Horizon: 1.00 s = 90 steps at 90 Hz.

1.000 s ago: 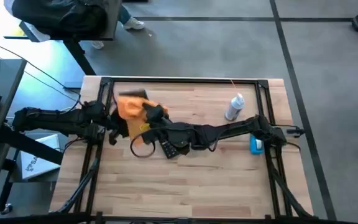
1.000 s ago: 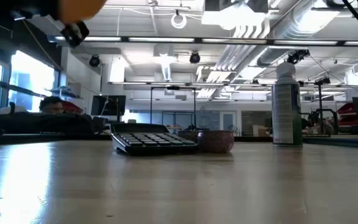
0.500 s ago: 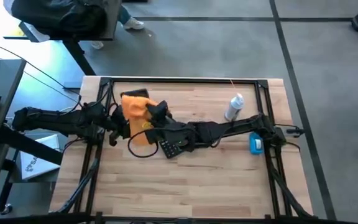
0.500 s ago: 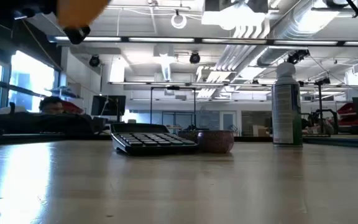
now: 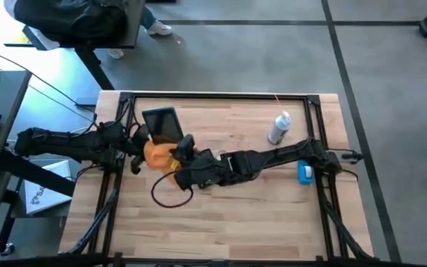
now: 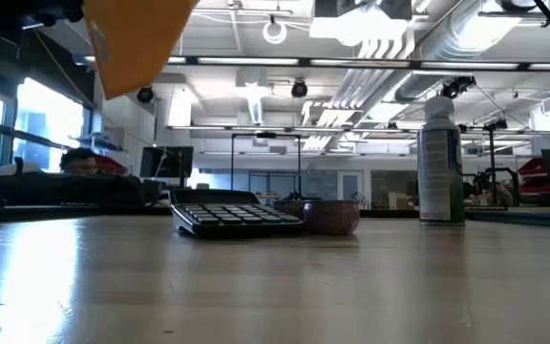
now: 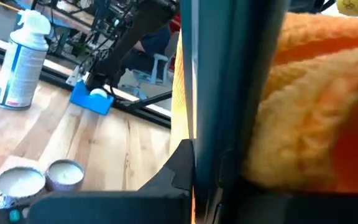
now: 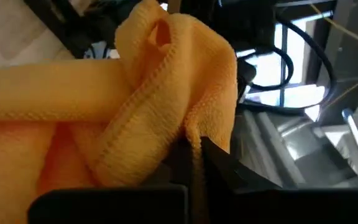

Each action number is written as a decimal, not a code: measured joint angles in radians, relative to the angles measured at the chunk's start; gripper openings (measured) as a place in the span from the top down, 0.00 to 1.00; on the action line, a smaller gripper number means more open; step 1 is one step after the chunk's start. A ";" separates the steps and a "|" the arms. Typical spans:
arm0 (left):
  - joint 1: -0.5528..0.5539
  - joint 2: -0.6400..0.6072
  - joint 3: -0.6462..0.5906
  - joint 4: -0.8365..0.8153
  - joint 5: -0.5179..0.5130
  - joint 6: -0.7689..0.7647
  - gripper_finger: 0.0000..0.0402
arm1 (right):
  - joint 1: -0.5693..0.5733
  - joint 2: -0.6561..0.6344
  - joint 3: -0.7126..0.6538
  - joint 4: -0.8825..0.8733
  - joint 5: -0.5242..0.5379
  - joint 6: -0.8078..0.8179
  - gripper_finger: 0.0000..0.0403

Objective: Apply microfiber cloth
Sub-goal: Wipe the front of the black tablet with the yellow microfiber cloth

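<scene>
While bunched between both arms above the table's left-centre, the cloth (image 5: 159, 154) hangs clear of the wood, just to the left of the calculator (image 5: 162, 122). Right gripper (image 5: 181, 145) is clamped on it; left gripper (image 5: 136, 152) touches it, grip unclear.

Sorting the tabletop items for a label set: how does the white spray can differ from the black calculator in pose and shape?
The white spray can stands upright, a tall cylinder; the black calculator lies low and flat, a wide slab with rows of keys. The spray can is pale with a printed label; the calculator is dark all over. Both rest on the wooden table, untouched.
</scene>
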 joint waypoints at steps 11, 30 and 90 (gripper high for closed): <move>0.001 0.000 0.000 -0.008 -0.005 -0.004 0.99 | 0.016 0.000 0.000 -0.033 0.079 -0.021 1.00; 0.001 0.000 0.000 -0.012 0.007 0.001 0.99 | 0.061 -0.001 0.000 -0.139 0.142 -0.028 1.00; -0.002 0.039 0.003 0.074 -0.031 0.032 0.99 | 0.011 -0.008 -0.001 -0.079 -0.065 0.029 1.00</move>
